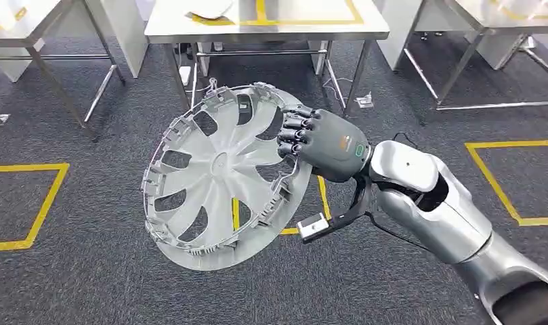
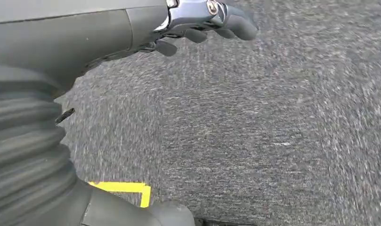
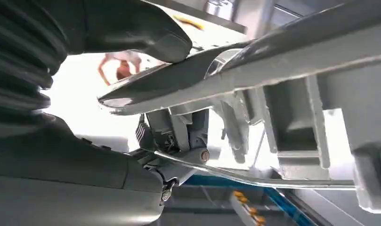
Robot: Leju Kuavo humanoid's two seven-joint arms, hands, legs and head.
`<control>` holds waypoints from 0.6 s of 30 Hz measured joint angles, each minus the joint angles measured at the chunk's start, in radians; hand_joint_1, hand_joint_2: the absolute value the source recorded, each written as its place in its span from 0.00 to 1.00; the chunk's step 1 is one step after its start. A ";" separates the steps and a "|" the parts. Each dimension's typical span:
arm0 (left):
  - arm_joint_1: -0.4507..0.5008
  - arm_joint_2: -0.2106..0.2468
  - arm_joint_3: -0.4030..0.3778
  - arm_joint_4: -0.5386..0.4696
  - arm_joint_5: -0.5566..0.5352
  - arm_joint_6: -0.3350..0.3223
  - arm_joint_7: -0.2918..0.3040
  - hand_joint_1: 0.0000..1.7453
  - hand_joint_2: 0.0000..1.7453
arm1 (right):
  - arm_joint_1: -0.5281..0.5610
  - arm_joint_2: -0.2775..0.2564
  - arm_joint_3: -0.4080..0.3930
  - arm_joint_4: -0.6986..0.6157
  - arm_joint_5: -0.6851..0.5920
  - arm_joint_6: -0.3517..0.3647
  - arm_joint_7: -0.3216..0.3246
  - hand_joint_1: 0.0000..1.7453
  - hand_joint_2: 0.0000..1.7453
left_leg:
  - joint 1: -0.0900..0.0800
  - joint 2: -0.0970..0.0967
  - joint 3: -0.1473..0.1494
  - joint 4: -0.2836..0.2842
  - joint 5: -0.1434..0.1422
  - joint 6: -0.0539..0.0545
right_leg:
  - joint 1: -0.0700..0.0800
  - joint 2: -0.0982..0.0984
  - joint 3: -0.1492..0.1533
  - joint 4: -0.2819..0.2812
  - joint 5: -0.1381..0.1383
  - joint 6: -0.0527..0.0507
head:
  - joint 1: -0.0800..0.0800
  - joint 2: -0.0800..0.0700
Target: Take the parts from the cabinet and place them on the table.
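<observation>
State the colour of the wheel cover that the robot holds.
Light silver-grey all over; the head view shows the wheel cover best, gripped by the right hand.

The head camera sits high, looking forward and down over grey carpet (image 1: 88,284), a steel worktop (image 1: 271,27) at twelve o'clock. The right wrist camera presses close behind the right hand (image 1: 325,145), sharing the silver wheel cover (image 1: 217,176) with it. The left wrist camera faces carpet past the left hand (image 2: 198,23).
</observation>
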 joint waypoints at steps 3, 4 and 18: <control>0.000 0.000 0.000 0.000 0.000 -0.018 -0.020 0.00 1.00 | -0.011 0.005 0.015 0.008 -0.009 -0.005 0.015 1.00 1.00 | 0.005 -0.031 -0.014 -0.004 0.008 -0.024 | 0.006 0.017 0.007 -0.029 -0.015 -0.003 | -0.001 0.000; 0.002 0.000 0.000 0.000 0.000 -0.029 -0.027 0.00 1.00 | -0.011 0.005 0.016 0.009 -0.013 -0.008 0.016 1.00 1.00 | 0.007 -0.042 -0.014 -0.009 0.011 -0.031 | 0.008 0.008 0.008 -0.030 -0.015 -0.007 | 0.000 0.000; 0.009 0.017 0.000 0.000 -0.003 -0.062 -0.061 0.00 1.00 | 0.060 -0.036 -0.021 0.048 -0.066 -0.087 0.025 1.00 1.00 | -0.020 0.170 -0.045 0.000 0.028 -0.011 | 0.017 -0.160 0.134 -0.067 -0.107 -0.003 | -0.008 0.000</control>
